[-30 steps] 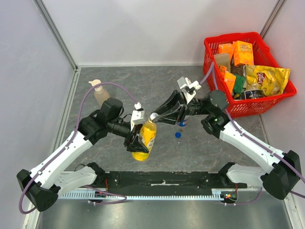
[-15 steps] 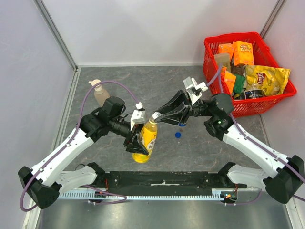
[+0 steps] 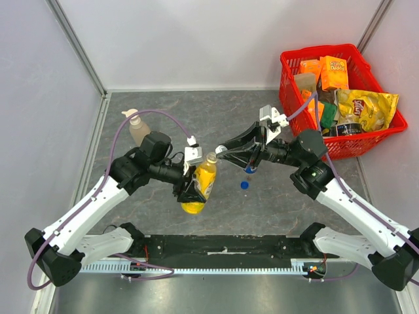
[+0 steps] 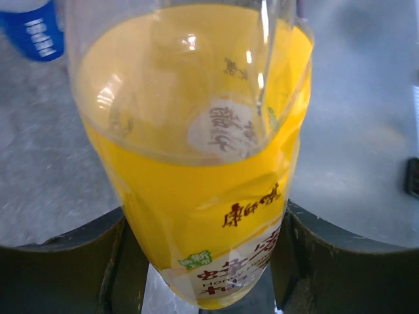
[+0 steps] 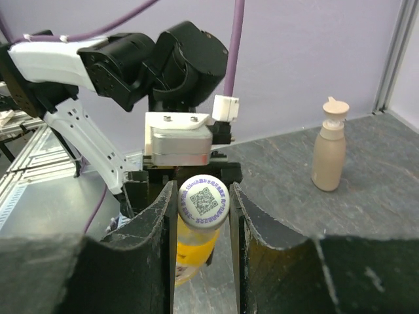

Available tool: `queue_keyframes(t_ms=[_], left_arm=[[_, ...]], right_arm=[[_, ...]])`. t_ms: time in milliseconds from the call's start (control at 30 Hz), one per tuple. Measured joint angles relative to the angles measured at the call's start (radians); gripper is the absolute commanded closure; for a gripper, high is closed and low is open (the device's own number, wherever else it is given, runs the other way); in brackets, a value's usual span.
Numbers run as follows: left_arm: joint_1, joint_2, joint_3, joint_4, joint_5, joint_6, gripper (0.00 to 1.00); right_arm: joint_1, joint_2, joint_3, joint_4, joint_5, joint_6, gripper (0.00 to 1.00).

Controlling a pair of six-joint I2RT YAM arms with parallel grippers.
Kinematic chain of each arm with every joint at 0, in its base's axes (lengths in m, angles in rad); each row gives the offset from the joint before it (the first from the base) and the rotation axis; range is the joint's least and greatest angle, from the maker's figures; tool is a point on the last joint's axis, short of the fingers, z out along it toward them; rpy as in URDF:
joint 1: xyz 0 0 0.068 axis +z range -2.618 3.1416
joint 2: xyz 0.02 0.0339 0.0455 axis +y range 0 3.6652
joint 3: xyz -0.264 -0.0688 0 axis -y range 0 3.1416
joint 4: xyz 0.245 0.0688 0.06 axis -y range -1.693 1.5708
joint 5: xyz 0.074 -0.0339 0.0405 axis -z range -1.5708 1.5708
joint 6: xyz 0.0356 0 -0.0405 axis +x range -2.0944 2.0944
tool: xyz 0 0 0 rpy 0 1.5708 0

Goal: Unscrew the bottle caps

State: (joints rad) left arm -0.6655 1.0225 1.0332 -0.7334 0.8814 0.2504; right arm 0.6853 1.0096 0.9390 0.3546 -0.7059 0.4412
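The juice bottle [image 3: 198,183] hangs tilted above the table [image 3: 275,203], over the middle of its near half. Its base points toward the near edge and its neck leans up toward the right arm. It is clear plastic filled with bright yellow-orange juice. A yellow label wraps the lower body, with brown characters and a small green mark. The left gripper [image 3: 191,190] clamps the labelled part, one dark finger [image 4: 65,261] pressed against each side of the body.

Off the neck is the white cap [image 5: 203,201], round, with a printed square code and a ring of blue lettering on top. The right gripper [image 3: 218,152] reaches in from the right, and its two fingers [image 5: 157,229] pinch the cap's rim from either side.

A blue cap [image 3: 244,185] lies loose on the table just right of the held bottle. A blue-labelled bottle [image 4: 33,29] is near it, mostly hidden under the right arm. A beige soap bottle [image 3: 137,129] stands toward the far left corner. A red basket [image 3: 353,145] full of snack packets sits at the far right corner.
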Motion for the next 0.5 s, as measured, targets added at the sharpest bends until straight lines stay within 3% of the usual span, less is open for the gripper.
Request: queue_keyframes(t_ms=[500], left_arm=[[0.000, 0.035, -0.012, 0.162, -0.551, -0.212, 0.98]], right_arm=[[0.002, -0.053, -0.094, -0.204, 0.068, -0.112, 1.00]])
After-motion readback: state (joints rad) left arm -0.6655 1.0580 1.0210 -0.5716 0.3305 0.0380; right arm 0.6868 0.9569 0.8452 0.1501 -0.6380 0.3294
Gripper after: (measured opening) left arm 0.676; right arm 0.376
